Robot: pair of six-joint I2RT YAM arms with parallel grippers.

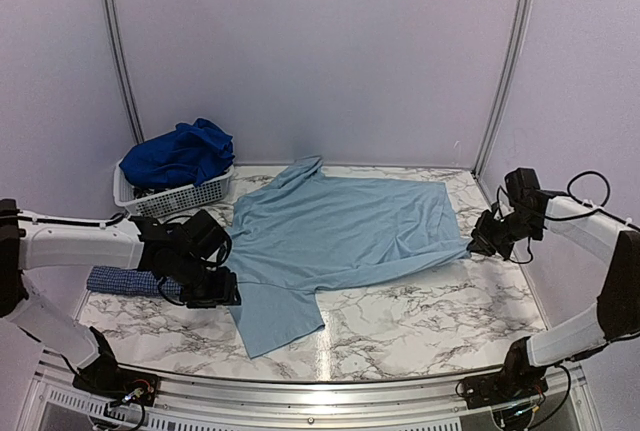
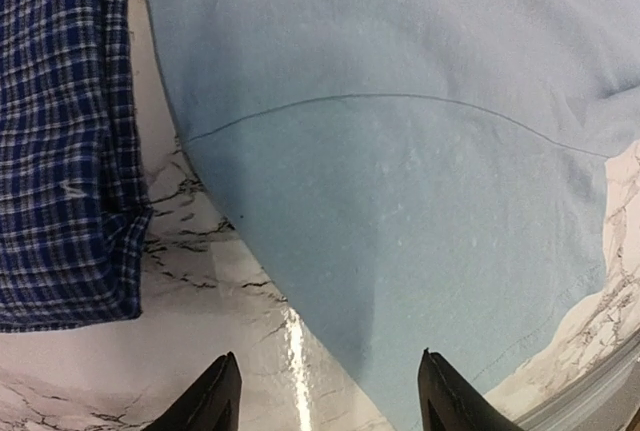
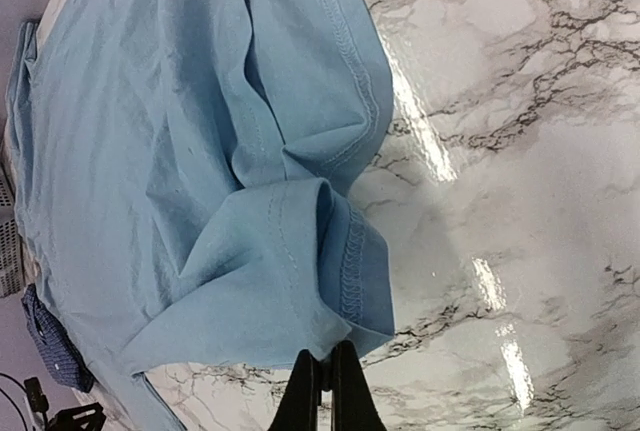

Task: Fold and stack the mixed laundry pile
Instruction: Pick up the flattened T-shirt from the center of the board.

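Basically a one-sided-grip risk on the spread tee.
Far left, the folded navy small-check button-up shirt (image 1: pixel 115 281) lay on the white marble-patterned table (image 1: pixel 420 321). Behind it, the royal blue clothes (image 1: pixel 180 154) sat heaped in the white slatted plastic basket (image 1: pixel 180 198). The left gripper (image 2: pixel 327 361) hung with its fingers apart over the near sleeve edge of the pale blue T-shirt (image 1: pixel 345 226), gripping nothing, and the check shirt was just beside it. A sloppy close there could pinch the wrong garment or skate off the glossy top. The tee was spread mid-table. The right gripper (image 3: pixel 328 356) was pinched tight on the tee's bunched, rolled hem corner at the right. Pulling from that end alone would likely drag the whole tee, skew the fold, or let the thin hem slip out.
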